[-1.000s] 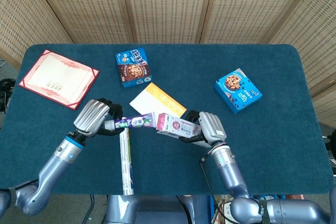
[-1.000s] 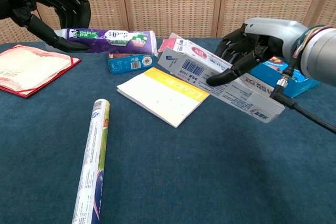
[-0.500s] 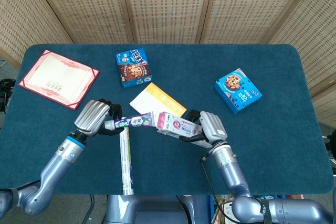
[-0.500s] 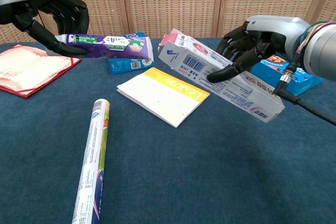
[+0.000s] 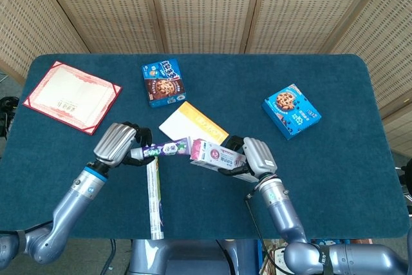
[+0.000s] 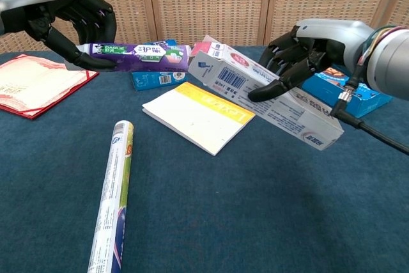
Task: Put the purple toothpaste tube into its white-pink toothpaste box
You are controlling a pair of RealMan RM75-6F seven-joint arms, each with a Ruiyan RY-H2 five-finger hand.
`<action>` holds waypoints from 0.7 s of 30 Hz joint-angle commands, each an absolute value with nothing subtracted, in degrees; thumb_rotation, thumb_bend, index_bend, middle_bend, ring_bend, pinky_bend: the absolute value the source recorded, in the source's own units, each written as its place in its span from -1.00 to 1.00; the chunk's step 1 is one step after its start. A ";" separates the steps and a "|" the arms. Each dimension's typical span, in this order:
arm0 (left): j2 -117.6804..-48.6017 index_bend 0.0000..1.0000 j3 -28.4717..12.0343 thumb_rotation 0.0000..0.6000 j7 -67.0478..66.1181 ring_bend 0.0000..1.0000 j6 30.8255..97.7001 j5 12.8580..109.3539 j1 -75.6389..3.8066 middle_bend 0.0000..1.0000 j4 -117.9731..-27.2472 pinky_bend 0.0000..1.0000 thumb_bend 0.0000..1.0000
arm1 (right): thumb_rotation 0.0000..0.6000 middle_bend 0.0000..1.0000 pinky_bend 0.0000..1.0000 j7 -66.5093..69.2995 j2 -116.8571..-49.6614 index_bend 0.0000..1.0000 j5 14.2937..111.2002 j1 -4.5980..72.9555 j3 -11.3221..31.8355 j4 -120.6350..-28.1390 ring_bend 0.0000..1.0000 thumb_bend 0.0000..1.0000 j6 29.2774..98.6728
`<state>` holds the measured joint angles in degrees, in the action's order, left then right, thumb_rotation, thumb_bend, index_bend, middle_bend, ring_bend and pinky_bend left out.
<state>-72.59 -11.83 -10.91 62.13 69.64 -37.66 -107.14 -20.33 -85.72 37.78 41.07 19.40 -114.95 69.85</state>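
Note:
My left hand (image 5: 118,143) (image 6: 64,14) holds the purple toothpaste tube (image 5: 166,149) (image 6: 137,54) level above the table, gripping its cap end. The tube's flat tail points right and meets the open end of the white-pink toothpaste box (image 5: 215,154) (image 6: 262,97). My right hand (image 5: 254,156) (image 6: 313,46) grips that box from above, holding it tilted with the open flaps (image 6: 211,49) raised toward the tube. Whether the tail is inside the opening cannot be told.
A yellow-white booklet (image 5: 192,122) (image 6: 198,114) lies under the tube and box. A rolled tube (image 5: 154,198) (image 6: 112,196) lies at the front left. A red certificate folder (image 5: 71,94) and two blue cookie boxes (image 5: 162,82) (image 5: 291,110) sit on the blue table (image 5: 347,178).
My left hand has moved the tube slightly rightward, closing the gap to the box. My right hand has shifted the box's open end slightly left toward the tube.

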 commanded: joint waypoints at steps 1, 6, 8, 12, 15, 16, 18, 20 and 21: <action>-72.94 0.77 -11.83 1.00 -10.97 0.08 61.95 69.27 -37.85 0.38 -107.20 -0.07 -0.29 | 1.00 0.01 0.00 -20.21 -85.78 0.17 37.81 41.12 19.36 -114.97 -0.18 -1.00 69.91; -73.52 0.77 -12.02 1.00 -10.16 0.08 61.99 68.95 -37.97 0.38 -107.83 -0.07 -0.29 | 1.00 0.01 0.00 -20.06 -85.98 0.17 37.77 41.24 19.14 -114.98 -0.18 -1.00 70.01; -73.43 0.77 -12.10 1.00 -9.95 0.08 61.79 68.82 -38.09 0.38 -108.24 -0.07 -0.29 | 1.00 0.01 0.00 -19.87 -86.04 0.17 37.67 41.29 19.19 -115.03 -0.18 -1.00 69.94; -73.19 0.77 -12.29 1.00 -9.96 0.08 61.62 68.51 -38.33 0.38 -108.93 -0.07 -0.29 | 1.00 0.01 0.00 -19.76 -86.14 0.17 37.68 41.40 19.15 -115.21 -0.18 -1.00 70.05; -73.01 0.77 -12.35 1.00 -10.11 0.08 61.32 67.91 -38.53 0.38 -109.39 -0.07 -0.29 | 1.00 0.01 0.00 -19.76 -86.21 0.17 37.63 41.53 19.16 -115.33 -0.18 -1.00 70.12; -72.95 0.77 -12.35 1.00 -10.31 0.08 61.18 67.69 -38.64 0.38 -109.49 -0.07 -0.29 | 1.00 0.01 0.00 -19.71 -86.24 0.17 37.62 41.58 19.21 -115.34 -0.18 -1.00 70.14; -73.05 0.77 -12.43 1.00 -10.74 0.08 61.19 67.46 -38.84 0.38 -109.51 -0.07 -0.29 | 1.00 0.01 0.00 -19.60 -86.31 0.17 37.70 41.67 19.26 -115.44 -0.18 -1.00 70.10; -73.31 0.77 -12.60 1.00 -10.76 0.08 61.42 67.32 -38.94 0.38 -109.55 -0.07 -0.29 | 1.00 0.01 0.00 -19.74 -86.32 0.17 37.82 41.78 19.19 -115.50 -0.18 -1.00 70.13; -73.42 0.77 -12.65 1.00 -10.67 0.08 61.54 67.33 -38.94 0.38 -109.61 -0.07 -0.29 | 1.00 0.01 0.00 -19.78 -86.32 0.17 37.86 41.81 19.17 -115.52 -0.18 -1.00 70.18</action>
